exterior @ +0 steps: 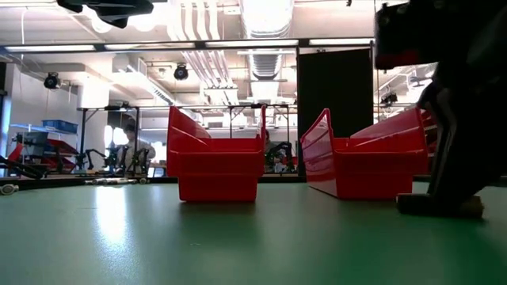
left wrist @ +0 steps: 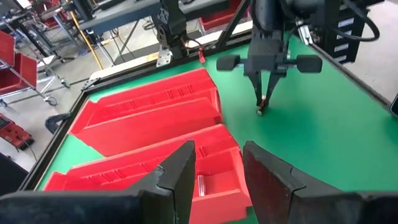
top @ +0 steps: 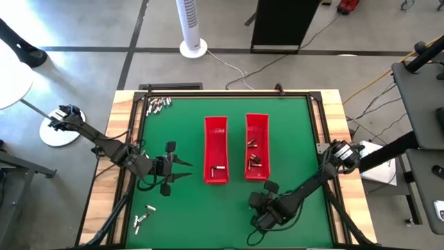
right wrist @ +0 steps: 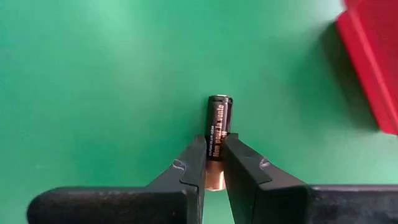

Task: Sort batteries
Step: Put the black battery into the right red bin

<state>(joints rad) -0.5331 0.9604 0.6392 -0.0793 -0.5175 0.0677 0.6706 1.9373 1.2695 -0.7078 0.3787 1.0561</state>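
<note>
My right gripper is shut on a dark battery with a copper-coloured end, low over the green mat, near the front end of the right red tray. My left gripper is open and empty beside the left red tray. In the left wrist view its fingers stand over that tray's near end. Two batteries lie in the left tray, several batteries in the right. Loose batteries lie on the mat at the far left and near left. My right gripper pinches the battery between its two fingers, on the long sides near its copper-coloured end. The fingers come from above, pointing down, and lie across the battery. The battery lies level at the mat, its dark end sticking out past the fingertips.
The two long red trays stand side by side in the middle of the mat. A raised frame borders the mat. Open green mat lies between my right gripper and the near-left batteries. A white fan stands beyond the table.
</note>
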